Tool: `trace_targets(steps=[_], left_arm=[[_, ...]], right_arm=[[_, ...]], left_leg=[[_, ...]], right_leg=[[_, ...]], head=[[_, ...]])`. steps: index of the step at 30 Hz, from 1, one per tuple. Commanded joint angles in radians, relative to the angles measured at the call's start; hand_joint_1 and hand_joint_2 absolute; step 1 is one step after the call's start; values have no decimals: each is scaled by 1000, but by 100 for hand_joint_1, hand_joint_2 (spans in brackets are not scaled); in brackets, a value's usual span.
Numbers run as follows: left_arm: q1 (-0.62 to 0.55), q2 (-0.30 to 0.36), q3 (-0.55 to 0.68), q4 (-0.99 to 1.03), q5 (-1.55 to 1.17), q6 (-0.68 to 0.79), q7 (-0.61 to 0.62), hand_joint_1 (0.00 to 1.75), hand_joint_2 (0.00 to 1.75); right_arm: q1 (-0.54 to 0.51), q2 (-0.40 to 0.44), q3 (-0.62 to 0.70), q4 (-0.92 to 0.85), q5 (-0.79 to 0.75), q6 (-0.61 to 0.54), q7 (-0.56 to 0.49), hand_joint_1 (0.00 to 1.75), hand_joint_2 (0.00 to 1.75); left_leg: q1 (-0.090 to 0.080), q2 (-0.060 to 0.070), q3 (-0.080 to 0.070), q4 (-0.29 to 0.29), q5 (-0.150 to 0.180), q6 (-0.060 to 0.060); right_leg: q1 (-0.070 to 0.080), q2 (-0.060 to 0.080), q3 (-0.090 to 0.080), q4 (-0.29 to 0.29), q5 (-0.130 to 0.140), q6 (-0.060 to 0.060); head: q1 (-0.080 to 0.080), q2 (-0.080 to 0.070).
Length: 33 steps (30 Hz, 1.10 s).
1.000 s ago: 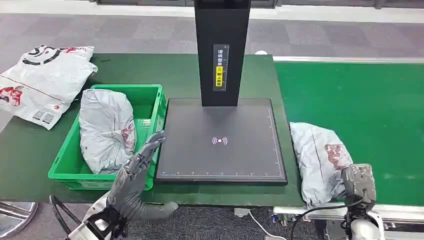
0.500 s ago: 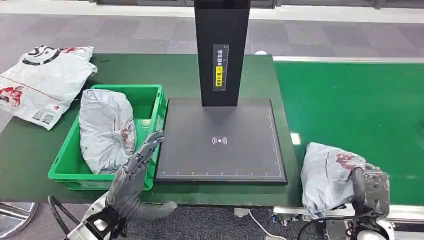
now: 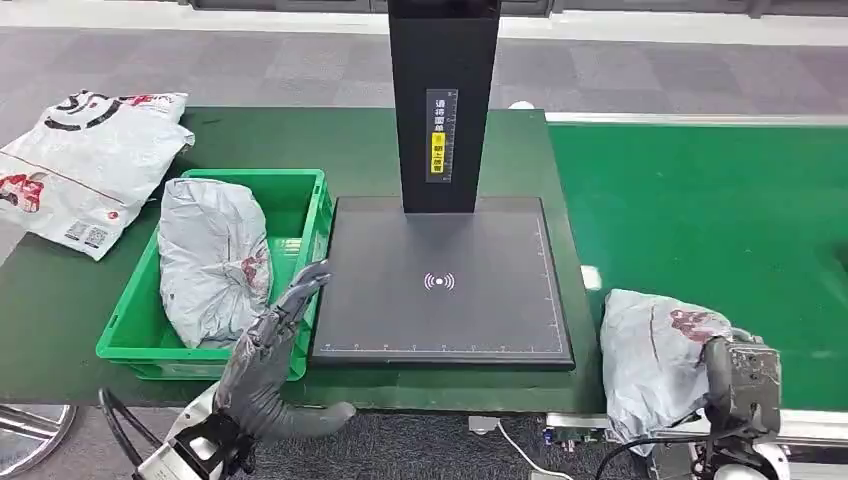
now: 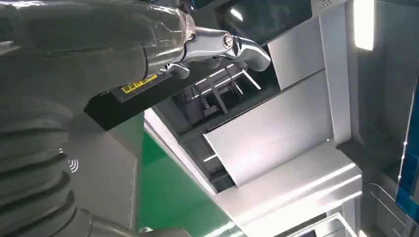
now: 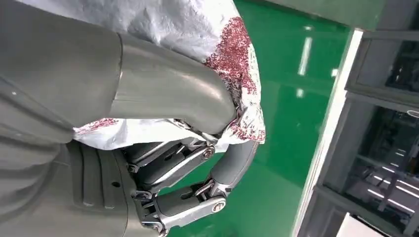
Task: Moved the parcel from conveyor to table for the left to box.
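A grey plastic parcel (image 3: 655,355) with red print is held up above the near edge of the green conveyor (image 3: 720,220), right of the black scanner plate. My right hand (image 3: 738,380) grips it from its right side; in the right wrist view the thumb (image 5: 168,94) and fingers (image 5: 217,173) close around the parcel (image 5: 197,29). My left hand (image 3: 262,360) hovers open by the front right corner of the green crate (image 3: 130,335), fingers stretched out, holding nothing. Another grey parcel (image 3: 212,260) lies in that crate.
The black scanner plate (image 3: 440,285) with its tall black post (image 3: 442,100) stands mid-table. A white printed mailer (image 3: 85,165) lies at the table's far left. The green table (image 3: 60,290) ends just before my arms.
My right hand has closed on the parcel and lifted it up, right and nearer, bunching it up. The left hand has stayed put.
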Motion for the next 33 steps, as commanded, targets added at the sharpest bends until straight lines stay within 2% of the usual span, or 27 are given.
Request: trace_targets(steps=[1, 3, 5, 6, 7, 10, 11, 13, 14, 15, 16, 18, 25, 27, 32, 33], left_arm=[[-50, 11, 29, 80, -1, 5, 4, 0, 175], [-51, 11, 27, 80, 1, 7, 5, 0, 175], [-51, 10, 24, 83, 4, 2, 6, 0, 175], [-53, 13, 18, 88, 6, -1, 6, 0, 175], [-55, 12, 16, 94, 7, 3, 4, 0, 175], [-70, 14, 2, 112, 11, 3, 3, 0, 175], [-75, 10, -4, 112, 12, 1, 5, 0, 175], [-78, 9, -12, 108, 14, 4, 17, 0, 175], [-77, 10, -14, 106, 14, 5, 19, 0, 175], [-77, 9, -14, 106, 15, 5, 19, 0, 175], [-76, 10, -14, 104, 16, 5, 21, 0, 175], [-75, 7, -15, 101, 16, 5, 23, 0, 175], [-78, 9, -13, 110, 20, 17, 20, 0, 175], [-83, 8, -7, 109, 23, 15, 20, 0, 175], [-86, 5, -3, 109, 24, 12, 21, 0, 175], [-86, 5, -3, 109, 24, 12, 21, 0, 175]], right_arm=[[-101, 17, 118, 41, 45, 22, -29, 175, 175], [-120, 20, 147, 43, 54, 5, -12, 175, 175], [-140, 5, 215, 36, 54, 10, -39, 175, 175], [-152, 3, 246, 28, 53, 11, -46, 175, 175], [-164, 5, 270, 23, 51, 6, -42, 175, 175], [-240, 2, 376, 19, 43, 7, -36, 175, 175], [-284, 7, 417, 25, 44, 8, -27, 175, 175], [-331, 4, 473, 41, 43, -17, 0, 175, 175], [-333, 1, 480, 41, 40, -23, 5, 175, 175], [-331, -2, 481, 41, 38, -24, 5, 175, 175], [-331, -10, 492, 41, 31, -25, 1, 175, 175], [-371, -16, 532, 67, 29, -11, -13, 175, 175], [-505, 2, 645, 181, -2, -29, -5, 175, 175], [-539, 14, 665, 217, -16, -35, 0, 175, 175], [-550, 13, 674, 230, -23, -37, 4, 175, 175], [-550, 13, 674, 230, -23, -37, 4, 175, 175]], left_leg=[[1, 2, 3, -2, 0, -1], [0, 4, 1, 0, 0, -1], [1, 7, 2, -2, 1, -2], [1, 5, 1, -1, 0, -1], [1, 5, 2, -1, 0, -1], [0, 6, 0, 0, 0, -1], [1, 7, 1, -1, 0, -2], [0, 7, 0, 0, 1, -2], [1, 10, 0, 1, 0, -2], [0, 5, 0, 0, 1, -2], [1, 6, 0, 0, 1, -2], [1, 3, 1, -1, 2, -2], [1, 9, 0, -1, 2, -3], [1, 7, -1, 0, 2, -3], [2, 5, 0, -1, 3, -3], [1, 4, -1, -1, 3, -3]], right_leg=[[1, 10, 1, -2, 2, -2], [0, 9, -1, 0, 2, -1], [1, 15, -1, -1, 3, -2], [0, 10, -1, 0, 2, -1], [1, 11, -1, 0, 2, -2], [0, 11, -3, 2, 2, -1], [1, 15, -2, 1, 3, -2], [0, 12, -4, 3, 2, -2], [0, 17, -5, 4, 3, -2], [0, 10, -4, 3, 2, -2], [1, 12, -4, 3, 3, -2], [1, 8, -2, 2, 2, -2], [1, 18, -5, 2, 5, -3], [1, 12, -5, 3, 3, -4], [2, 12, -4, 2, 4, -4], [1, 9, -4, 3, 3, -4]], head=[[0, 0], [0, 0], [0, 0], [0, 0], [0, 0], [0, 0], [0, 0], [0, 0], [0, 0], [0, 0], [0, 0], [0, 0], [0, 0], [0, 0], [0, 0], [0, 0]])
